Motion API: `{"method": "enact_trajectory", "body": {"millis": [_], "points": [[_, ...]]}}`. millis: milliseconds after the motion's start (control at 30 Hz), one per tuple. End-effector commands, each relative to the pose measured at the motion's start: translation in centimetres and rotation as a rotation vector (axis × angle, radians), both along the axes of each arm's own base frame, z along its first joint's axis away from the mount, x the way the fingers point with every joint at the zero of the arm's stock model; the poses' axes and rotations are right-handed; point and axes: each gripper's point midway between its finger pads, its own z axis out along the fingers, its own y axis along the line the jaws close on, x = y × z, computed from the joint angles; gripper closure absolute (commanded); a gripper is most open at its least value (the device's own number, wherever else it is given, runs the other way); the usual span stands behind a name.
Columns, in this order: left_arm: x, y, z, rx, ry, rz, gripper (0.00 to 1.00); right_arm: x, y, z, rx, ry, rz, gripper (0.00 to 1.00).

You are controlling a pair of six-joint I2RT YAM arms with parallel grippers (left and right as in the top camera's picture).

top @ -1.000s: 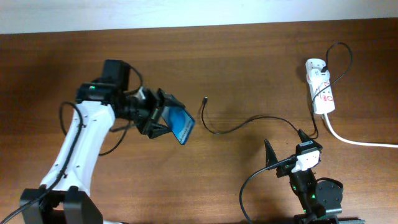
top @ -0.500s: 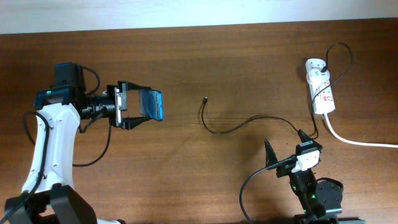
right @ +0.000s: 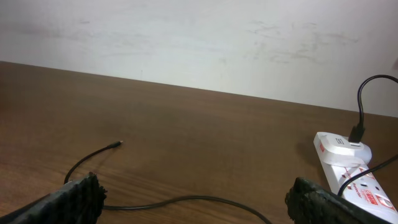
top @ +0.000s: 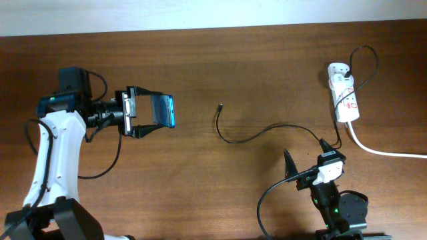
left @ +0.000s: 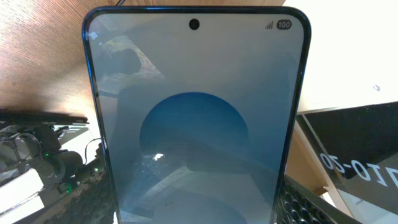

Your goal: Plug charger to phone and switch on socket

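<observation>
My left gripper (top: 150,113) is shut on the phone (top: 164,111) and holds it above the left part of the table, its blue screen facing the wrist camera. The phone fills the left wrist view (left: 196,124). The charger, a thin black cable (top: 257,135), lies across the middle of the table with its plug tip (top: 221,105) free, well right of the phone. It also shows in the right wrist view (right: 186,200). The socket, a white power strip (top: 343,92), lies at the far right (right: 351,171). My right gripper (top: 305,160) is open and empty near the front edge.
The socket's thick white cord (top: 387,152) runs off the right edge. The charger's adapter is plugged in at the far end of the strip (top: 349,71). A white wall (right: 199,43) lies beyond the table's far edge.
The left arm swung left with the phone over the last second, then held nearly still. The right arm, cable and socket have not moved.
</observation>
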Motion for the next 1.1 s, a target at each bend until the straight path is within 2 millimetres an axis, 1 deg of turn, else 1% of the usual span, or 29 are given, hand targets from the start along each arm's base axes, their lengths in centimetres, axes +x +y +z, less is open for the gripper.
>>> {"method": "enact_trajectory", "body": {"millis": [0,633,1067], "points": [[-0.39,-0.33,1.45,-0.048,-0.021,-0.004,1.0,-0.04,0.08,-0.17,0.011,0.004,0.001,0.02],[-0.38,-0.32,1.43,-0.047,-0.022,-0.004,1.0,-0.04,0.08,-0.17,0.011,0.004,0.001,0.02],[-0.33,-0.15,0.92,-0.015,-0.016,0.001,1.0,-0.04,0.08,-0.17,0.011,0.004,0.001,0.02]]}}
